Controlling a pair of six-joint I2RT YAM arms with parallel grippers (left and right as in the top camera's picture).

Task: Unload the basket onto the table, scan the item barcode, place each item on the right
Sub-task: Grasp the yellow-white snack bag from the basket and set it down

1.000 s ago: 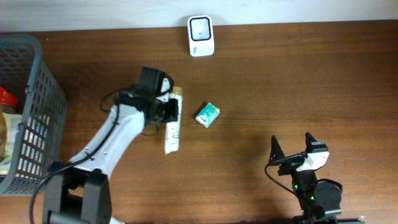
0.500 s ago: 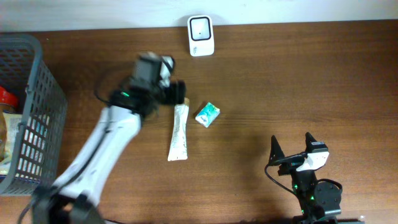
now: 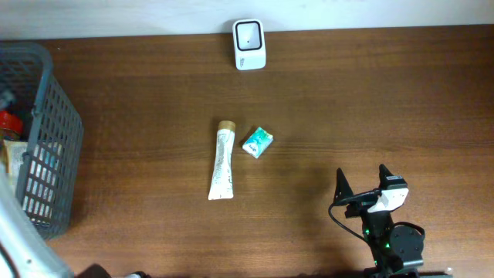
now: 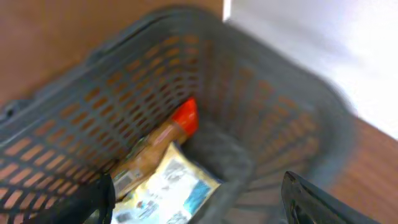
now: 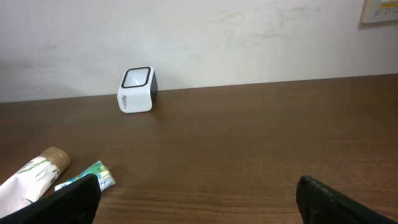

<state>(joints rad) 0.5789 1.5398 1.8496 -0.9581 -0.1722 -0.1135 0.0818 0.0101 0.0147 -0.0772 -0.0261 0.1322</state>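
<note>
A white tube with a tan cap (image 3: 222, 163) lies flat mid-table, and a small green packet (image 3: 258, 143) lies just right of it. The white scanner (image 3: 249, 44) stands at the far edge. My left gripper (image 4: 198, 193) is open and empty, hovering over the grey basket (image 4: 261, 87); the overhead view shows only a blur of its arm (image 3: 19, 247). My right gripper (image 3: 361, 181) rests open at the near right, empty. The right wrist view shows the tube (image 5: 31, 177), the packet (image 5: 87, 176) and the scanner (image 5: 137, 89). No barcode is legible.
The grey basket (image 3: 46, 131) stands at the table's left edge. Inside it lie a red-capped bottle (image 4: 177, 121) and a white and blue packet (image 4: 165, 190). A white wall runs behind the table's far edge.
My left gripper has opened, and the tube now lies slightly further right on the table. The left arm swung left over the basket. The right arm stayed still.
</note>
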